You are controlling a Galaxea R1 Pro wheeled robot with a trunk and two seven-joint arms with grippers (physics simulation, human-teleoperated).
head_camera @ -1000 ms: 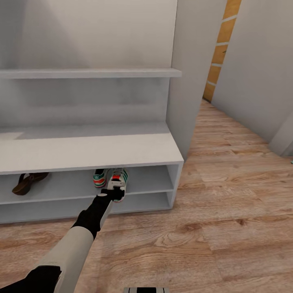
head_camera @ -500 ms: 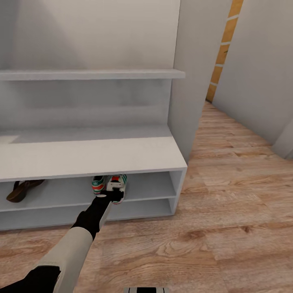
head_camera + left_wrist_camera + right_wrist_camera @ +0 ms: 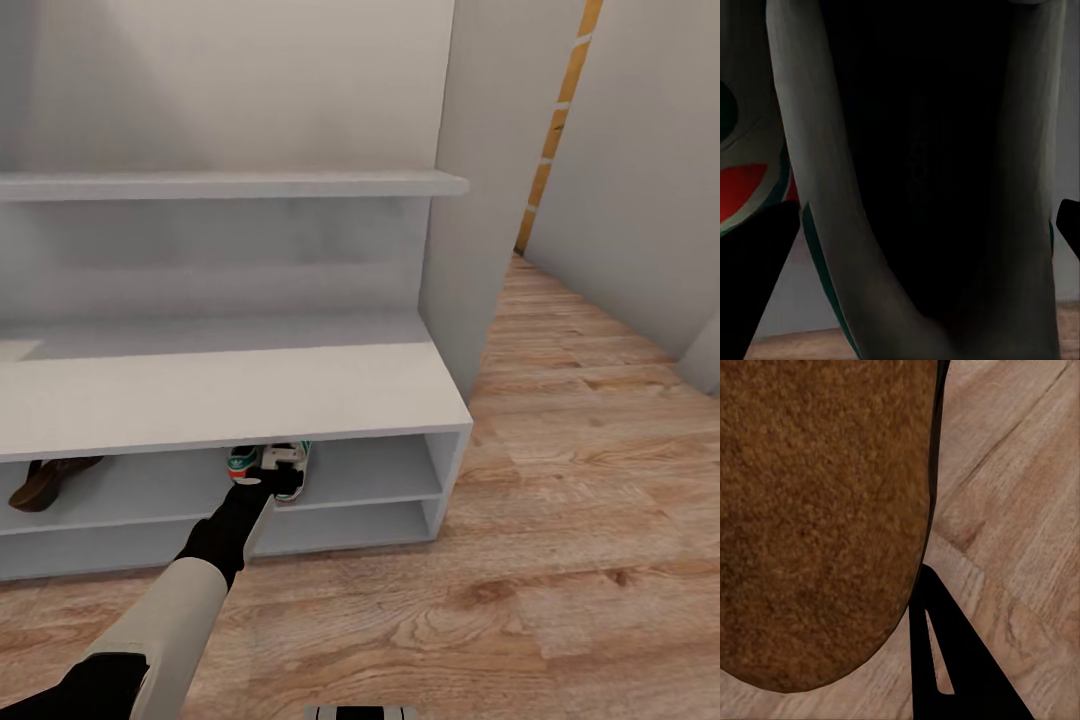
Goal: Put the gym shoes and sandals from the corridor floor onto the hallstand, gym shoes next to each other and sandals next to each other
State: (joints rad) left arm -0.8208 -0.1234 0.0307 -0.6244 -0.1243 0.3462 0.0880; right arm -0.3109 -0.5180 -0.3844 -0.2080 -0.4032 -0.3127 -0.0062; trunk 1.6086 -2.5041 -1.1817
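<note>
Left pincer (image 3: 268, 480) pinching sneaker (image 3: 283, 464) on upper shelf of rack (image 3: 300, 385), lower centre, beside its mate (image 3: 243, 462). Right pincer clamps sandal (image 3: 817, 510) over floor (image 3: 1020, 510). Risk: withdrawal drags sneaker off shelf lip.

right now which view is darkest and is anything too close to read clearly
Left wrist view is darkest: a gym shoe sits so close that its black lining swallows the frame. Right wrist view is evenly lit, but the sandal is only brown texture. Head view is soft, with shadows on the back panel and bench top, dim under the hallstand bench.
</note>
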